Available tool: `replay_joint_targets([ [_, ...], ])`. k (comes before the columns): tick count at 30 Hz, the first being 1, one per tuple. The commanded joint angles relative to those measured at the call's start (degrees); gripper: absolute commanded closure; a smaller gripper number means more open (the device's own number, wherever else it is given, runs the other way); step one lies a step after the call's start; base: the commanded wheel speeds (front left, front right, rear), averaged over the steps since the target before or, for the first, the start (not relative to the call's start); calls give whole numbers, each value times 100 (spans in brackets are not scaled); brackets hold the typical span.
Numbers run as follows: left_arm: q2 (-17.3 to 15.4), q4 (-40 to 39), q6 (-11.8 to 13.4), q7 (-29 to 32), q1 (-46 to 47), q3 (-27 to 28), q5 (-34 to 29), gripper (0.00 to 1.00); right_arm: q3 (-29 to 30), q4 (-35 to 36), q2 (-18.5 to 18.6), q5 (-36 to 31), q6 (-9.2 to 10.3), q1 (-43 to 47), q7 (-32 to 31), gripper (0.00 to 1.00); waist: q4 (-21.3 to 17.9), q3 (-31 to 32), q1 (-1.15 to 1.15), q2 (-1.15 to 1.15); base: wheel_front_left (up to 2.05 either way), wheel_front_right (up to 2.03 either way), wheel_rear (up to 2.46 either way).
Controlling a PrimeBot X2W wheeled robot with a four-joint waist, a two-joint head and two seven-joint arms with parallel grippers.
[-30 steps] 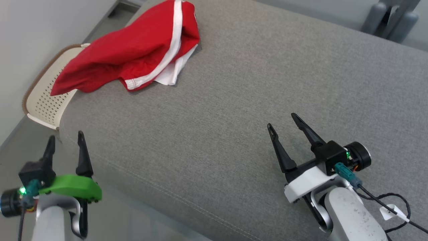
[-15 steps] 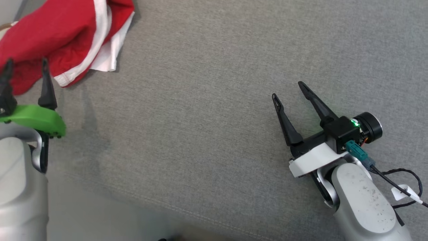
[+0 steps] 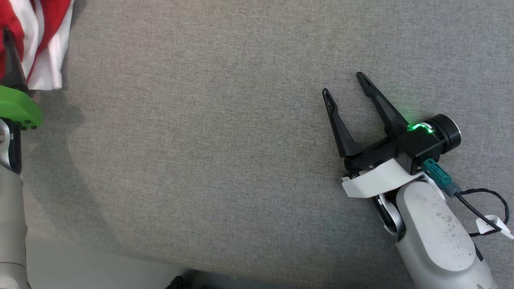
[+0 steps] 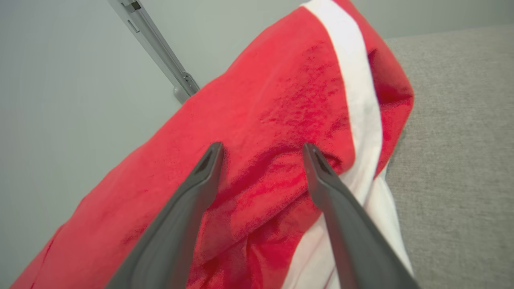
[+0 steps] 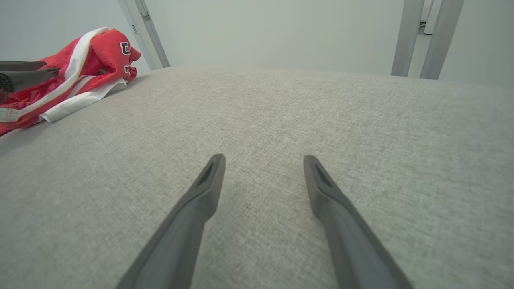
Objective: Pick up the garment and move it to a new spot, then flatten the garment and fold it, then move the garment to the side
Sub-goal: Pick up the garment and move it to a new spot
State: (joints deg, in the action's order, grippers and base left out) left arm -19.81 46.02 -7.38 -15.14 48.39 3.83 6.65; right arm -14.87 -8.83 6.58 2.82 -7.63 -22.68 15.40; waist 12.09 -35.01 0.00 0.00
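Observation:
The red garment with white stripes (image 4: 281,104) lies crumpled at the left edge of the grey cushion (image 3: 200,140); in the head view a corner of the garment (image 3: 48,48) shows at the top left. My left gripper (image 4: 261,150) is open, its two fingers just over the red cloth with nothing pinched between them. Over bare cushion to the right, my right gripper (image 3: 341,82) is open and empty. In the right wrist view the garment (image 5: 72,76) is far left, with dark lettering on it.
The grey cushion's front edge (image 3: 120,257) runs along the bottom of the head view. Pale walls and a metal rail (image 4: 160,56) stand behind the garment. Two grey posts (image 5: 425,38) rise beyond the cushion's far side.
The head camera has swung right and down, so the garment slid toward the top left corner. My left gripper has come closer to the garment. The right gripper stays open over the cushion.

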Motion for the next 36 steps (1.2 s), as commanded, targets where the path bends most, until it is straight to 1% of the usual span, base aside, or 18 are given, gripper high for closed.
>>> replay_joint_targets([
  [1,-60,195,14,-1,167,57,59,0,153,-299,192,-9,26,120,-59,0,-189,-195,0,0,0,0,0],
  [5,-101,884,58,5,475,139,194,0,156,-318,208,5,27,98,-70,0,-268,-286,0,0,0,0,0],
  [11,-79,1721,38,130,879,211,390,0,199,-380,240,17,41,55,-78,0,-337,-387,0,0,0,0,0],
  [12,-82,1794,32,114,935,191,400,54,232,-390,245,21,42,46,-78,0,-342,-406,0,0,0,0,0],
  [13,-84,1856,29,105,974,175,406,100,256,-400,248,24,45,46,-78,0,-343,-419,0,0,0,0,0],
  [16,-100,1954,45,53,1041,120,380,100,286,-464,248,31,55,49,-86,0,-342,-416,0,0,0,0,0],
  [18,-109,1837,79,25,1013,95,341,100,275,-516,217,53,55,81,-87,0,-339,-346,0,0,0,0,0],
  [26,-108,-147,164,-1,537,142,42,100,119,-641,-7,174,34,339,-79,0,-308,231,0,0,0,0,0],
  [30,-26,-760,85,-2,382,75,-23,100,94,-641,-144,257,20,325,-63,0,-372,603,0,0,0,0,0],
  [33,61,-1038,41,-2,310,-32,-45,100,100,-646,-222,291,20,346,-31,0,-462,908,0,0,0,0,0],
  [36,233,-1276,24,-3,299,-131,40,100,148,-653,-289,337,19,410,-29,0,-590,1199,0,0,0,0,0],
])
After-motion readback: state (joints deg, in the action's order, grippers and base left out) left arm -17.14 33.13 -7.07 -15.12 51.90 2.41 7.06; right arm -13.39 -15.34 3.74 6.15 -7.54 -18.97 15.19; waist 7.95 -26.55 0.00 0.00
